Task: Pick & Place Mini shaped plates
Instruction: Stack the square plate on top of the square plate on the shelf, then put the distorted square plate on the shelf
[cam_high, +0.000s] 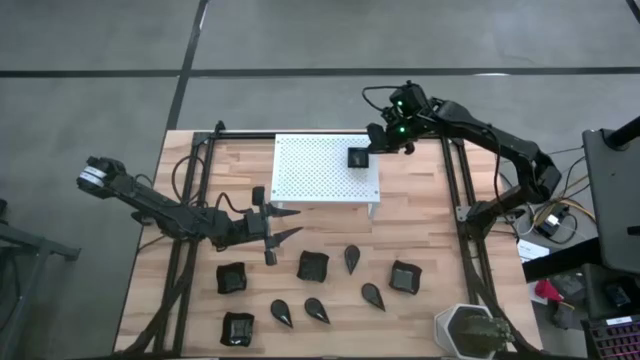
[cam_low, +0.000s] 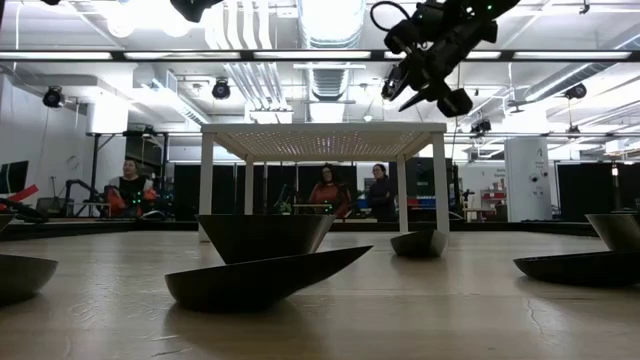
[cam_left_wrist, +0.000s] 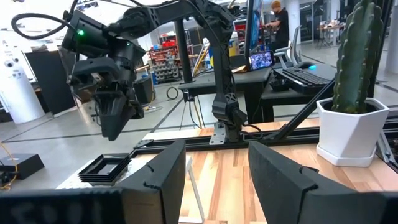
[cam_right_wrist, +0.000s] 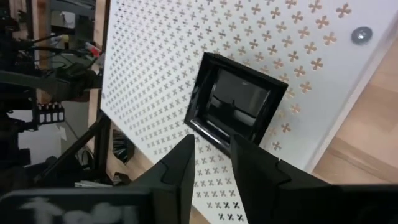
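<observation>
Now our right claw (cam_high: 383, 137) hangs spread just beside the stacked plates (cam_high: 358, 156) on the white stand (cam_high: 300, 170); the left claw (cam_high: 285, 225) is spread too. They look shiny, slippery, breakable; we'd pinch a rim.

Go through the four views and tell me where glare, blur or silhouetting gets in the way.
Low view: bright ceiling lights backlight the scene, so the nearest teardrop plate reads as a dark silhouette. Left wrist view: the arm's own fingers are soft, the cactus pot sharper. Right wrist view: glossy sheen on the stacked square plates. High view: evenly lit, no strong glare.
</observation>
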